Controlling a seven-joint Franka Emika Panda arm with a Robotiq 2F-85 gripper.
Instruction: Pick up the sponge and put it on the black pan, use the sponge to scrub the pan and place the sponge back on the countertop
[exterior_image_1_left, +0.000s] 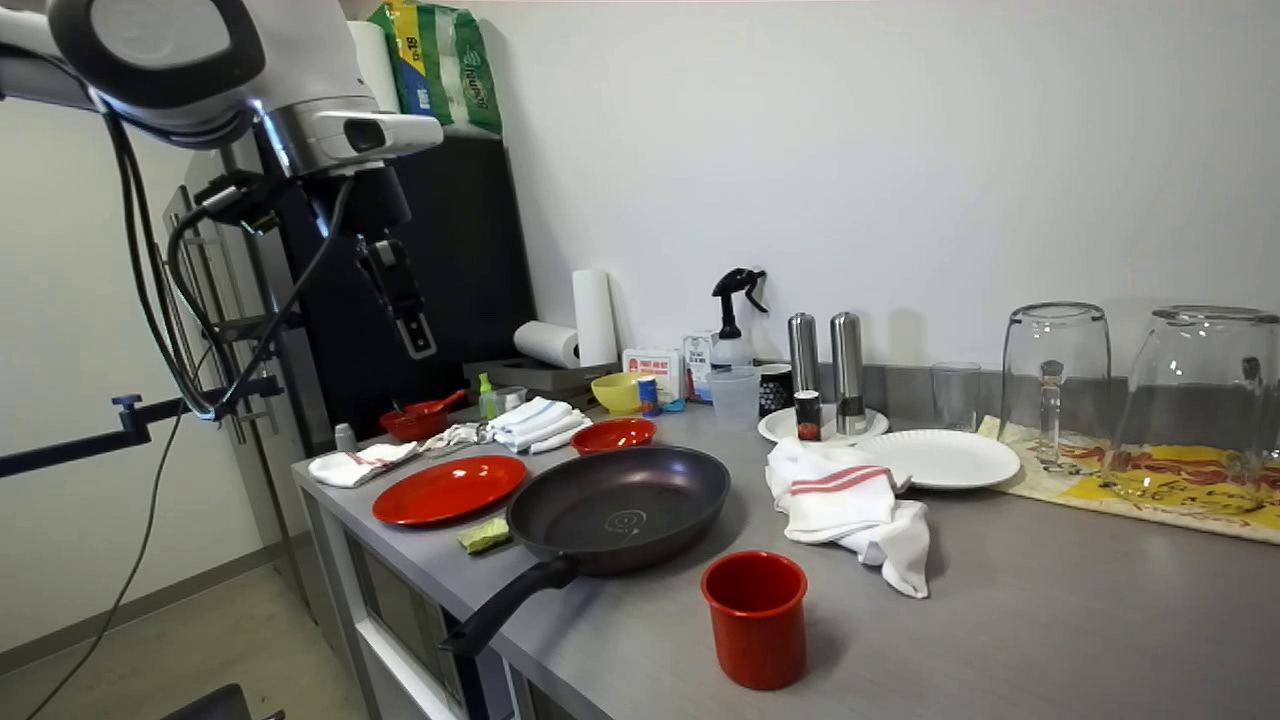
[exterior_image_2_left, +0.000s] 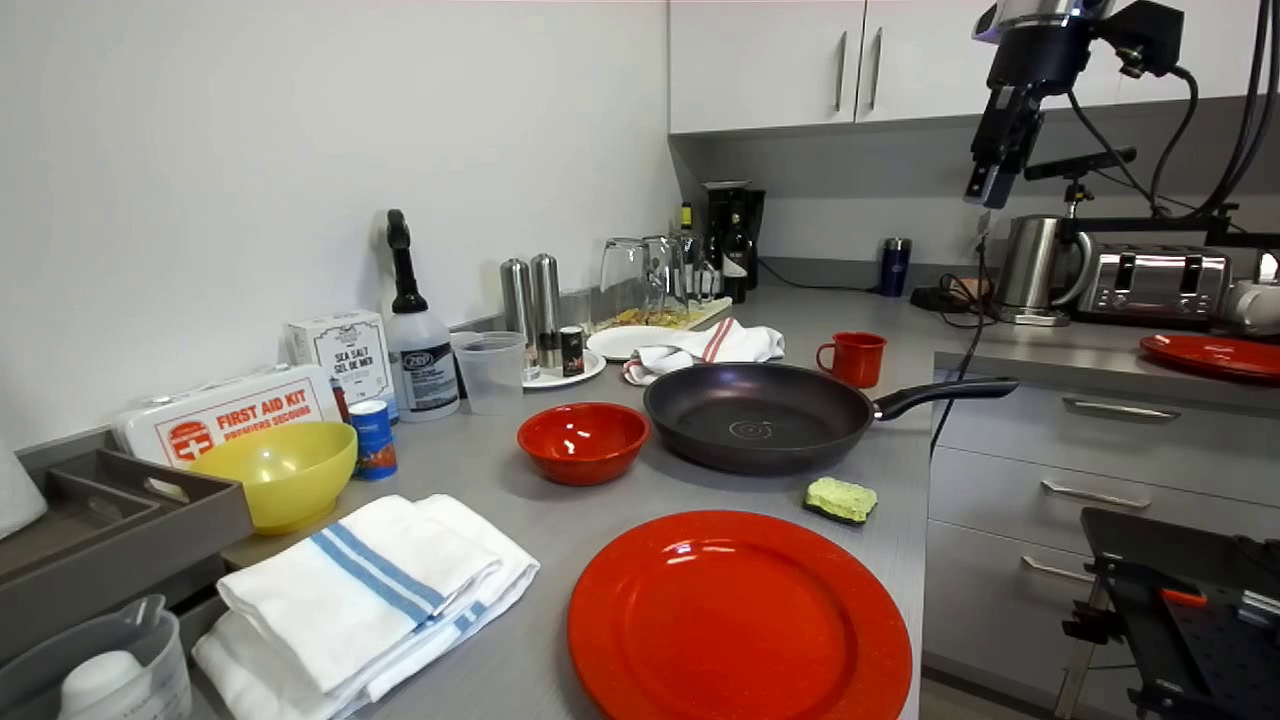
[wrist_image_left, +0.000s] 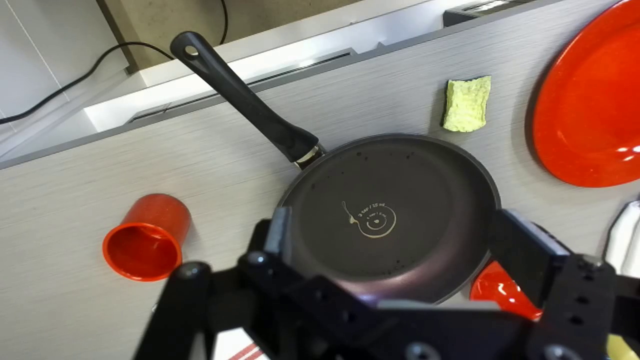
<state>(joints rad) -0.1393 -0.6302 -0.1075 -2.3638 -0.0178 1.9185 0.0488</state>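
Claw (wrist_image_left: 400, 232) hangs well above bench (exterior_image_1_left: 1050, 620), jaws spread wide, nothing held; sponge (exterior_image_2_left: 840, 498) lies on bench between pan (exterior_image_2_left: 755, 412) and red plate (exterior_image_2_left: 740, 620), touching neither

The small rectangular yellow-green sponge (exterior_image_2_left: 842, 498) had a darker lower edge. The round black frying pan (exterior_image_2_left: 755, 412) carried a pale spiral print (wrist_image_left: 376, 221) (near to beige in colour). The folded white cloth (exterior_image_2_left: 365, 602) was striped with blue.
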